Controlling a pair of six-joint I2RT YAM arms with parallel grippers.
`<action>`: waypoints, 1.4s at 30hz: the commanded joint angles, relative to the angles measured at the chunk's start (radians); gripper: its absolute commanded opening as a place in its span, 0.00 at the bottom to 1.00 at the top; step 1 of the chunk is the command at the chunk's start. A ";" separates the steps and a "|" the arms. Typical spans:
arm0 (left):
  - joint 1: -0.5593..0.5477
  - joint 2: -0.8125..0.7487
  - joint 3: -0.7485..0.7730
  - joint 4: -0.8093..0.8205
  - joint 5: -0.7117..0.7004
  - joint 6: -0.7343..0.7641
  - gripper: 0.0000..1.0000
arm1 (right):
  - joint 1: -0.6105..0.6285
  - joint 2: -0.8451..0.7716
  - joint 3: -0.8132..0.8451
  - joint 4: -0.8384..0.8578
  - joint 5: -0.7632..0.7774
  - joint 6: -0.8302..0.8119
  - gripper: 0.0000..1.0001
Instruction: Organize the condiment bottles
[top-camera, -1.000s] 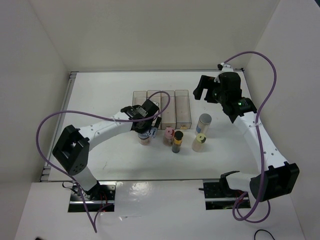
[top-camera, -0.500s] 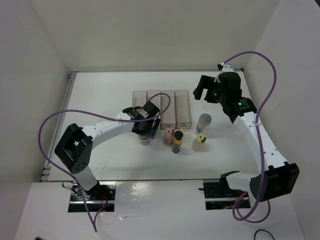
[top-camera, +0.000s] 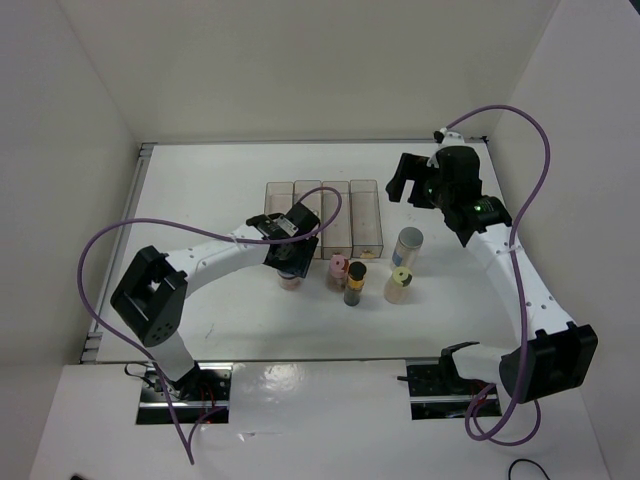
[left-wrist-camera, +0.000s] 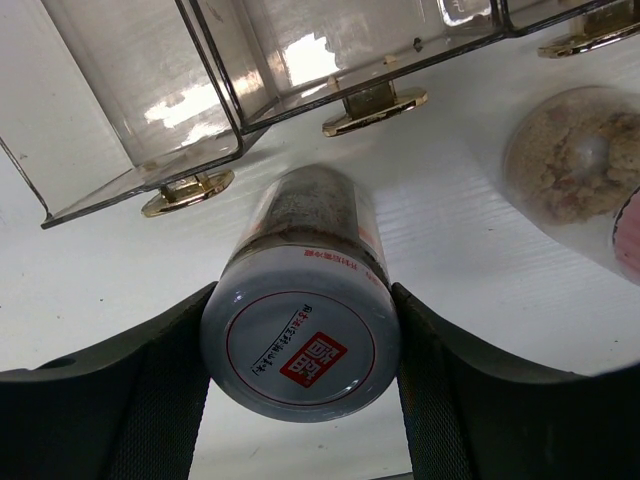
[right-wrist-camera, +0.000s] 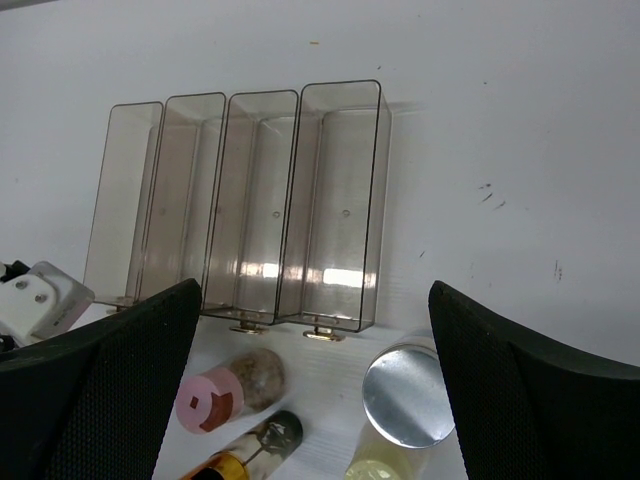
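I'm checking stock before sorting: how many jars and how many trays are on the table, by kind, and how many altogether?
Jars: 5 (white-lidded jar in the left gripper, pink-lidded jar, gold-capped jar, yellow-lidded jar, grey-lidded jar)
Clear trays: 4
Total: 9

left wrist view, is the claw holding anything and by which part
Left claw grips the small cylindrical spice jar with the white, red-stamped lid, one finger on each side of its lid end. Right claw is open, empty.
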 joint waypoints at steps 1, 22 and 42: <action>-0.003 -0.030 0.021 -0.032 -0.003 -0.004 0.30 | 0.010 0.006 -0.006 0.024 0.000 -0.004 0.98; 0.066 -0.190 0.397 -0.256 0.012 0.100 0.22 | 0.010 0.015 -0.016 0.033 -0.027 0.005 0.98; 0.234 0.002 0.486 -0.158 0.052 0.172 0.22 | 0.010 0.033 -0.006 0.033 -0.018 0.005 0.98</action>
